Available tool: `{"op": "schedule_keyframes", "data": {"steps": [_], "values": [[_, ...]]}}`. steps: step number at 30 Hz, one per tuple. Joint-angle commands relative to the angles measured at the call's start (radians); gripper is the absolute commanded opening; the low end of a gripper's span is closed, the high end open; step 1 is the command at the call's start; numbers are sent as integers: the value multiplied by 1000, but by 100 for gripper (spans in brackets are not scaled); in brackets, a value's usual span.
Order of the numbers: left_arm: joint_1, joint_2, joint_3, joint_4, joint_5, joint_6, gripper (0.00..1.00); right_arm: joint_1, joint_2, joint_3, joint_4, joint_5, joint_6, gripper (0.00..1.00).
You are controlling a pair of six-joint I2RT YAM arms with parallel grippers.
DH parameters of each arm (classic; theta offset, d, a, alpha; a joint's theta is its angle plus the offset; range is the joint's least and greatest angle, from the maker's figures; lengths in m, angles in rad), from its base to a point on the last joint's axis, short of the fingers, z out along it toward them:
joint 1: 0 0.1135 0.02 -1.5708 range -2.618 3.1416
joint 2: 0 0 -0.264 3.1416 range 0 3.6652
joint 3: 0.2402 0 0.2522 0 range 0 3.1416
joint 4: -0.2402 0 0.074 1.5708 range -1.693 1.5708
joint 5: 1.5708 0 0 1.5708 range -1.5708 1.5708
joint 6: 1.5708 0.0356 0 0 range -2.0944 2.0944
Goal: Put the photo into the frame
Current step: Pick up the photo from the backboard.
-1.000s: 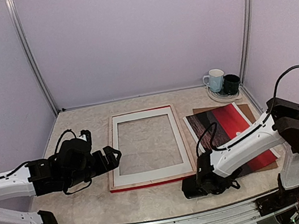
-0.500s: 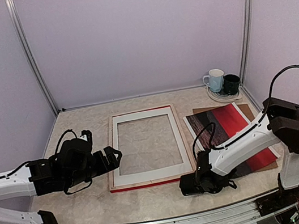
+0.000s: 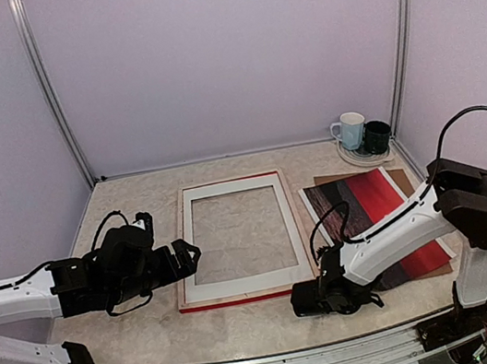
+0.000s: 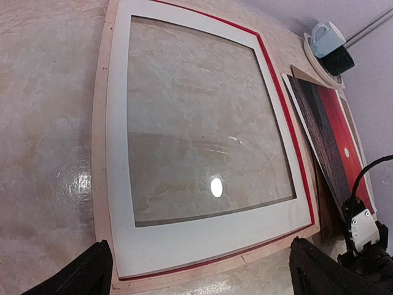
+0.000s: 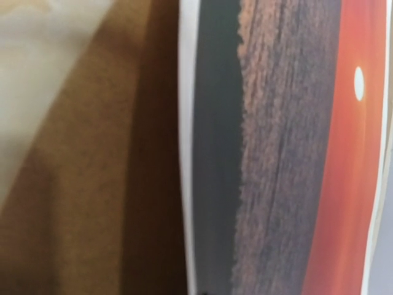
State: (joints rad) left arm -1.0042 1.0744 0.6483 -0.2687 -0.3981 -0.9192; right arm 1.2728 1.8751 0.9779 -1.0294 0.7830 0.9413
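Observation:
The frame (image 3: 246, 283) lies flat mid-table, pale wood and white inner border up, a red edge showing; the left wrist view shows it (image 4: 116, 153) from close above. My left gripper (image 3: 186, 255) hovers open at its near-left side, its fingers (image 4: 92, 270) spread wide over the left edge. The photo (image 3: 388, 205), a red sunset over dark water, rests to the right on a brown backing board (image 3: 400, 179). My right gripper (image 3: 347, 288) is shut at the photo's near-left corner. In the right wrist view the photo (image 5: 282, 153) fills the right half of the picture, its white edge raised above the board (image 5: 92, 184); the fingers are hidden.
A white mug (image 3: 350, 130) and a black mug (image 3: 377, 135) stand on a plate at the back right corner. Purple walls with metal posts close in the table on three sides. The right arm's forearm lies across the photo's near part.
My right gripper has closed at the photo's near corner and shifted slightly left. The left arm and the frame have stayed put.

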Motion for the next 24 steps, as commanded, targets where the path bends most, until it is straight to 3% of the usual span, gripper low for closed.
{"op": "schedule_keyframes", "data": {"steps": [1, 9, 15, 24], "values": [[7, 5, -9, 28, 6, 8, 99, -7, -56, 21, -6, 10, -12, 0], [7, 6, -13, 28, 9, 5, 99, -7, -130, 95, -67, 15, -20, 0], [6, 7, -18, 36, 11, 3, 99, -12, -271, 194, -70, 17, -77, 0], [6, 5, -28, 45, 5, -5, 99, -70, -430, 355, 152, -64, -297, 0]]}}
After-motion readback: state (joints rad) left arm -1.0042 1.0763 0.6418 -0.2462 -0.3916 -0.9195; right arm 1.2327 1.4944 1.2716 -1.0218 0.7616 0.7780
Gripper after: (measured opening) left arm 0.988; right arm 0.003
